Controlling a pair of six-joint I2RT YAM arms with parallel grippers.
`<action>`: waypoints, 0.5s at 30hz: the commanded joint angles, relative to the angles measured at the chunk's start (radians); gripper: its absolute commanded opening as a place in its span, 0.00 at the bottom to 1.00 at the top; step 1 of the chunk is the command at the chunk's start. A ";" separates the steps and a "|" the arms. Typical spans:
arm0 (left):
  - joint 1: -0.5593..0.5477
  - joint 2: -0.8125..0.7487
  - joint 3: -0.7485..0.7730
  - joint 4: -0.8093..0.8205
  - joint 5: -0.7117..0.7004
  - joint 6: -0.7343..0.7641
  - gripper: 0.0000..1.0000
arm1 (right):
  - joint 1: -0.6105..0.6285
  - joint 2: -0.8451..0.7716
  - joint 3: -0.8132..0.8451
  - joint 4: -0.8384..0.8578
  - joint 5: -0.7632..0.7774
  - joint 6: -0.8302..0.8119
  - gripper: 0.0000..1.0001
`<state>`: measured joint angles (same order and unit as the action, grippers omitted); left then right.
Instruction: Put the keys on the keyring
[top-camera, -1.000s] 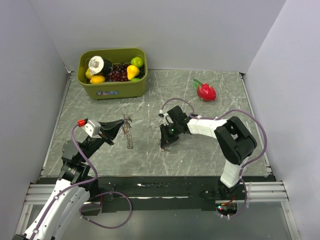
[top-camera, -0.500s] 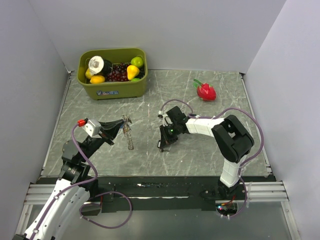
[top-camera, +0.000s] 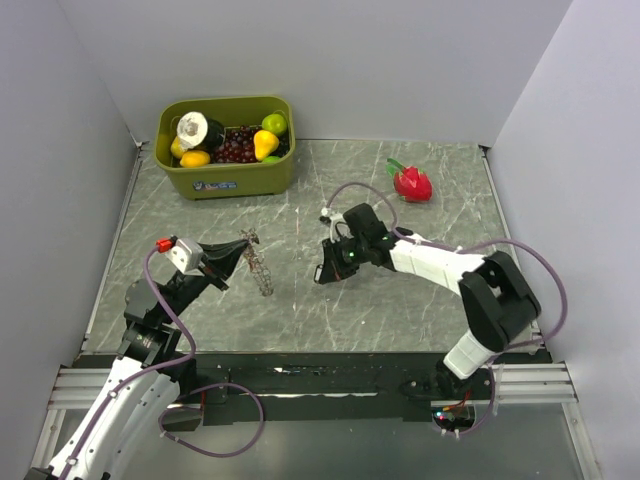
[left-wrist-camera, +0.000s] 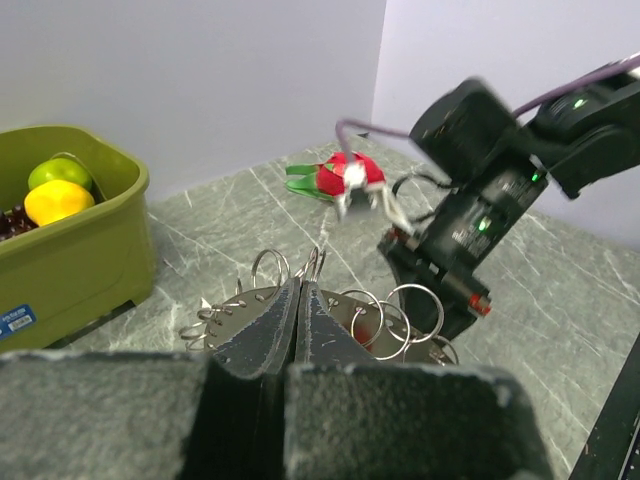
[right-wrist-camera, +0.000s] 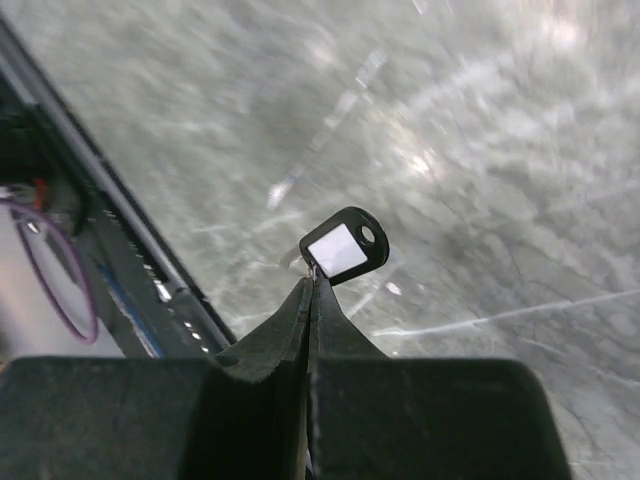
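While both clamped tight, right pincer (right-wrist-camera: 312, 287) on a black-headed key (right-wrist-camera: 343, 248), left pincer (left-wrist-camera: 298, 296) on the keyring bunch (left-wrist-camera: 386, 316).

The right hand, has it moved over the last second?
Yes. The right hand has shifted slightly up the top view, ending closer to the green bin.

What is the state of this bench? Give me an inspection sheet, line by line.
Surface: grey marbled tabletop.
Job's things: bunch of silver metal keyrings; black plastic-headed key with white label.
Clutter: olive-green plastic bin of toy fruit; red toy fruit with green leaves.
Grippers: left gripper shut on the keyrings; right gripper shut on the key.
Cables: purple cables loop along both arms.
Surroundings: pale grey walls.
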<state>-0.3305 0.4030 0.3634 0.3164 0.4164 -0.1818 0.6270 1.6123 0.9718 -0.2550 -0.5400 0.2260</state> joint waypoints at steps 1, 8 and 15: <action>0.002 0.003 0.008 0.067 0.021 -0.024 0.01 | -0.027 -0.089 -0.033 0.075 -0.107 -0.040 0.00; 0.002 0.011 0.000 0.093 0.041 -0.039 0.01 | -0.035 -0.075 -0.067 0.092 -0.260 -0.108 0.00; 0.002 0.051 -0.014 0.133 0.094 -0.065 0.01 | -0.035 -0.141 -0.081 0.079 -0.331 -0.182 0.00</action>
<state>-0.3305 0.4351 0.3454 0.3412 0.4599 -0.2131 0.5953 1.5406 0.8852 -0.1951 -0.8009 0.1055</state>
